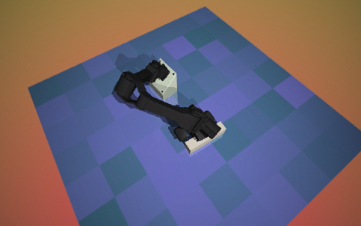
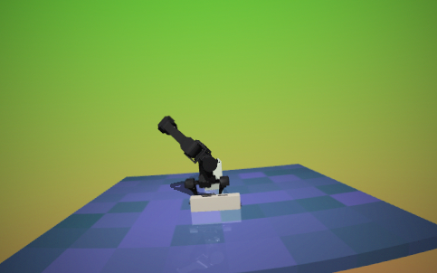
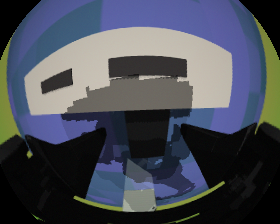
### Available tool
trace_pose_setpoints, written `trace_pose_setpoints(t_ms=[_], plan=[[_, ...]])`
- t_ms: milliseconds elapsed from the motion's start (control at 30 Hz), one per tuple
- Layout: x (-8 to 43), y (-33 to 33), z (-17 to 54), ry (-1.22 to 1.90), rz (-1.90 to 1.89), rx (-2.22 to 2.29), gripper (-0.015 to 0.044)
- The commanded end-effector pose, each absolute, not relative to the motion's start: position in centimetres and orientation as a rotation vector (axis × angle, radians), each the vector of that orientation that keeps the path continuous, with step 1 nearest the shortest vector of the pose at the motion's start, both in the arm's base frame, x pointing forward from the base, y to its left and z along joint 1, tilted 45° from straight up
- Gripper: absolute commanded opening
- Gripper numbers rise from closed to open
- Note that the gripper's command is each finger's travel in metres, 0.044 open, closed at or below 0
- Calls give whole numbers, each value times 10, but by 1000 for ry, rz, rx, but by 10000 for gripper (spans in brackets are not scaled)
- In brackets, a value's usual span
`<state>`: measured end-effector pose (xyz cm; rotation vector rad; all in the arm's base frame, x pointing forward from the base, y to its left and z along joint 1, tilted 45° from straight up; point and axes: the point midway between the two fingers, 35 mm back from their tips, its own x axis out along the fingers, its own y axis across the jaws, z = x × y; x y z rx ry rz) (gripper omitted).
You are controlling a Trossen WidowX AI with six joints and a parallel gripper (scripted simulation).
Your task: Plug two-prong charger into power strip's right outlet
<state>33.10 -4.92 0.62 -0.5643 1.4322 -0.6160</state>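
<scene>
The white power strip (image 1: 194, 146) (image 2: 215, 203) (image 3: 211, 70) lies on the tiled top. In the wrist view its upper face shows a dark outlet area (image 3: 56, 81) at the left and a wider-looking dark one (image 3: 147, 66) near the middle. My gripper (image 2: 209, 192) (image 3: 144, 130) is open and low at the strip's base-facing side. A dark block (image 3: 147, 134), which looks like the charger, shows between the parted fingertips, just past the strip's edge, not gripped. Its prongs are not visible, and I cannot tell whether it touches the strip. The arm hides it in the top view.
The arm's pale mount (image 1: 170, 83) (image 3: 139, 201) stands behind the strip. The arm's shadow falls across part of the strip and the blue and purple tiled top (image 1: 224, 191) (image 2: 337, 244). The top's edges drop away on the visible sides.
</scene>
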Motion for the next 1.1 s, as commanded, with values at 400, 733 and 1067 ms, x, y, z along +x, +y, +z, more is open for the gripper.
trace_pose_setpoints(t_ms=[400,733,1067], plan=[[315,-50,6,1423,-622,-560,440],[304,-50,4,1423,-622,-560,440],[293,-50,2,1423,-622,-560,440]])
